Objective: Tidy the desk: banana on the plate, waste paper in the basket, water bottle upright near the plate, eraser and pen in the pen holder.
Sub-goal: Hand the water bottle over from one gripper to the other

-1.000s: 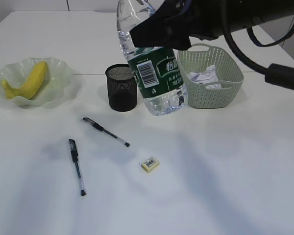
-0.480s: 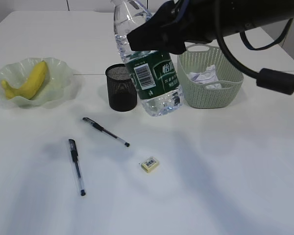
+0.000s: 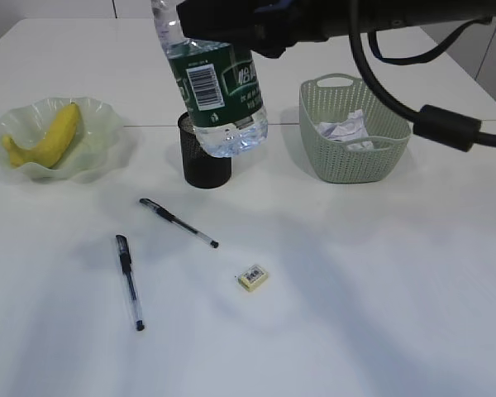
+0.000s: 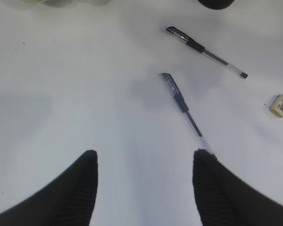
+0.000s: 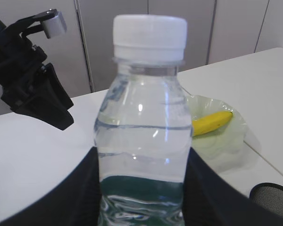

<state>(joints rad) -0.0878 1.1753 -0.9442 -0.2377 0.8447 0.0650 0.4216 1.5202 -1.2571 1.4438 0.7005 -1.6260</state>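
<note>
**Bottle aloft over the pen holder**

Dark green label on the water bottle [image 3: 215, 87], with a white barcode panel and white characters too small to read; small black-and-white print on the eraser [image 3: 253, 277], also unreadable. Clear plastic, water inside, white cap, ribbed base. Carried nearly upright above the tabletop [image 3: 380, 281], clamped at the upper body by the right claw [image 3: 231, 33], base hanging in front of the black mesh pen holder [image 3: 205, 161]. From the right wrist view, bottle filling the gap between both dark fingers, cap at the top. Left claw [image 4: 144, 188] apart and empty, well above the tabletop, nearer pen [image 4: 186, 113] just beside its right finger in the wrist view. Second pen [image 3: 178, 222] and eraser loose nearby. Banana [image 3: 45, 136] in the plate [image 3: 107, 132] at left; crumpled waste paper [image 3: 343, 130] in the basket [image 3: 355, 161] at right.
</note>
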